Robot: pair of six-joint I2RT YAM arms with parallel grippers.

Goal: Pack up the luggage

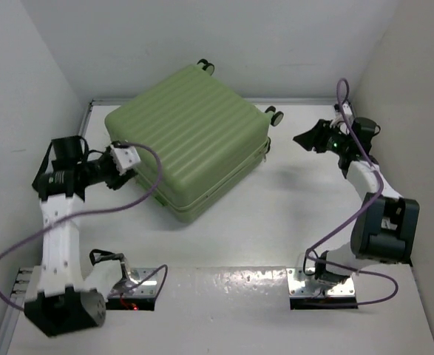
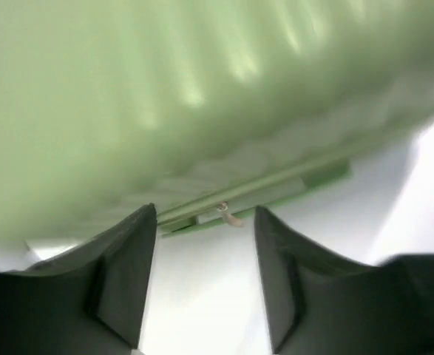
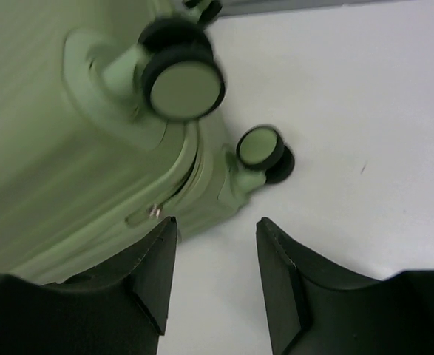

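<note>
White table (image 1: 276, 222), plain white walls on three sides.

Luggage (image 1: 187, 137): pale green ribbed hard-shell, closed, lying flat on its broad side. It sits on the far-left-of-centre part of the table, turned diagonally, with one corner near the back wall. The seam between the two shell halves runs along the near and right edges. Small black wheels show at the far corner (image 1: 204, 66) and the right corner (image 1: 274, 115).

Left gripper (image 1: 120, 174): at the luggage's left edge, well above the table, pointing at the side wall of the case. I can't tell from overhead whether it touches. In the left wrist view the fingers (image 2: 124, 274) are spread apart with nothing between them. The green shell (image 2: 165, 89) fills the upper frame, blurred. The seam strip and a small pale zipper pull (image 2: 230, 217) sit right in the gap line of the gripper (image 2: 205, 214).

Right gripper (image 1: 309, 139): to the right of the luggage near the wheel corner, apart from it, with bare table between. In the right wrist view the jaws are parted and hold nothing (image 3: 217, 225). Three wheels are in frame, one large and close (image 3: 183, 81), one lower right (image 3: 265, 148), one cut off at the top edge. There is a small metallic bit on the seam (image 3: 154, 211).

Purple cables (image 1: 24, 244) loop from both arms down to the base plates (image 1: 139, 285) at the near edge.
</note>
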